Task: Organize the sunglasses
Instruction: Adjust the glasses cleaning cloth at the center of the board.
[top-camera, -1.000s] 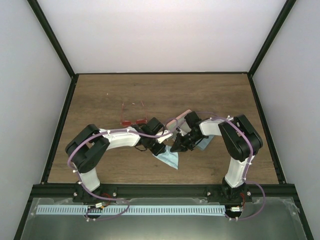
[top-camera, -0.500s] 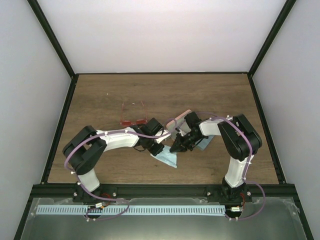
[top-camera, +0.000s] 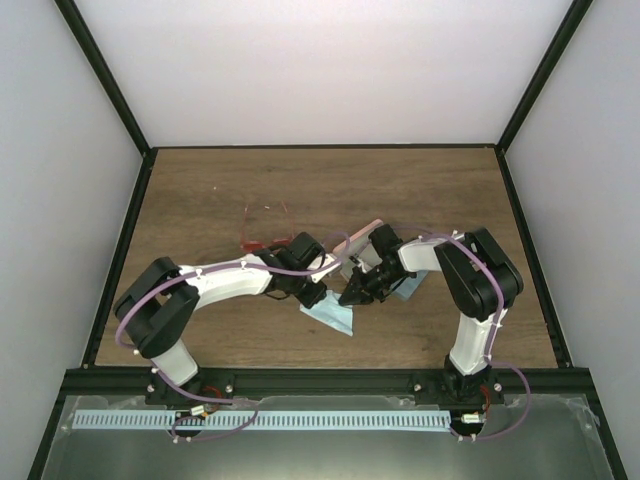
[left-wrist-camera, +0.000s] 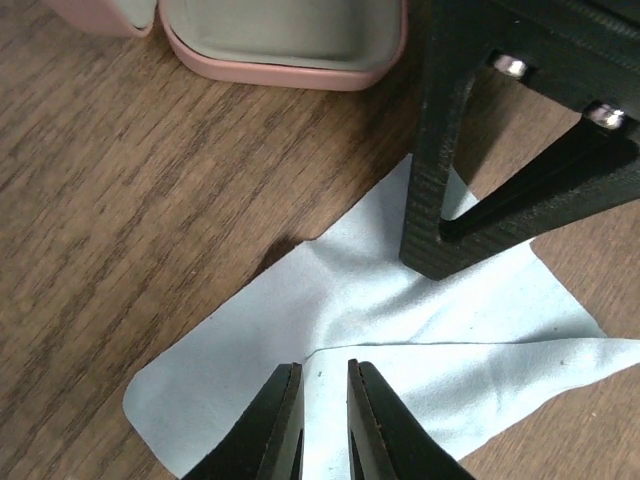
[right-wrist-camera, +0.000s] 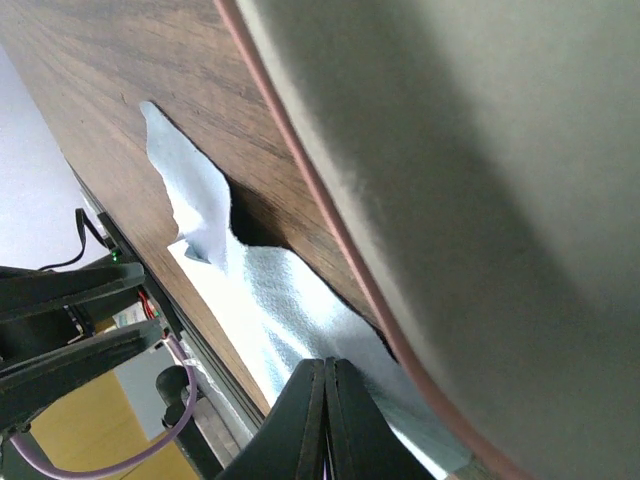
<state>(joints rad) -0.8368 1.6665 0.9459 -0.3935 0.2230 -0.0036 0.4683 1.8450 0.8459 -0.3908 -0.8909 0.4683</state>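
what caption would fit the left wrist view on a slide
left gripper, fingers barely apart, low over a light blue cloth that the shut right gripper touches, with an open pink case behind

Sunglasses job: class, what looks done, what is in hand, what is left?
Done: the pink case lies open. In hand: the left gripper and right gripper are both at the light blue cloth. Left: the red sunglasses lie uncased on the table.

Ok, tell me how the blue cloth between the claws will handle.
The light blue cloth looks floppy: creased, one edge curling up. Probably thin and light, so it should drape from a pinch. Pushed, it would likely bunch rather than slide.
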